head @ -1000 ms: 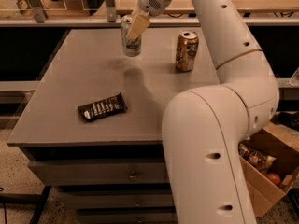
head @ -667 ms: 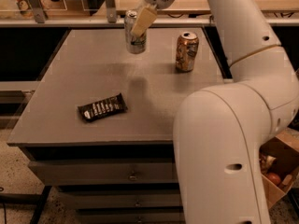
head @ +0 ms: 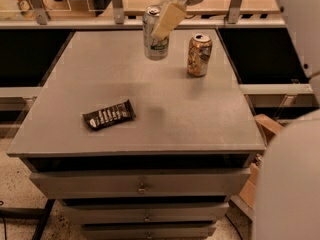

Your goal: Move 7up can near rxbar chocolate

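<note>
Lifted higher above the table's (head: 200,119) back, the 7up can (head: 156,44) hangs clamped in the gripper (head: 161,24), perhaps only near its top, and may slip before reaching the bar (head: 109,115).

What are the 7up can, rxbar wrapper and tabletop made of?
7up can, held in the gripper over the far tabletop: likely aluminium, silvery sheen; rxbar chocolate: glossy dark film wrapper, probably plastic; tabletop: matte grey, possibly laminate, unclear.
</note>
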### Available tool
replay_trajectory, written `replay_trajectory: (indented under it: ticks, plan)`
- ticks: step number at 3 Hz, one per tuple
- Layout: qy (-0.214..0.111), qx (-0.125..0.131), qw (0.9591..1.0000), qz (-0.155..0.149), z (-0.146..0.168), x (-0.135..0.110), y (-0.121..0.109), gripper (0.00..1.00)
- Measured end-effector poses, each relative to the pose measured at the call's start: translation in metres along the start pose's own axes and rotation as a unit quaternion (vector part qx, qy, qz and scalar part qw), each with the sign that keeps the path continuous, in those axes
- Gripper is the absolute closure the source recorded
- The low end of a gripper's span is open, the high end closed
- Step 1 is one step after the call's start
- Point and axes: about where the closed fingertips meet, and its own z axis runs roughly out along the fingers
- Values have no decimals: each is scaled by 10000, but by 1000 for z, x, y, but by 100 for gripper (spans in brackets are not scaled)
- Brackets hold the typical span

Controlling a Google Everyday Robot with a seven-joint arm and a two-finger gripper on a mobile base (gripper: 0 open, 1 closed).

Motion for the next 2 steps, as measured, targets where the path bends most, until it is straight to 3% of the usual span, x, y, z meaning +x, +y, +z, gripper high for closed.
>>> replay_trajectory:
  ticks: [1, 2]
  plan:
    - [-126, 37, 9996, -239, -16, -14, 42, 100]
    - [-67, -139, 9987, -486, -1, -26, 90, 100]
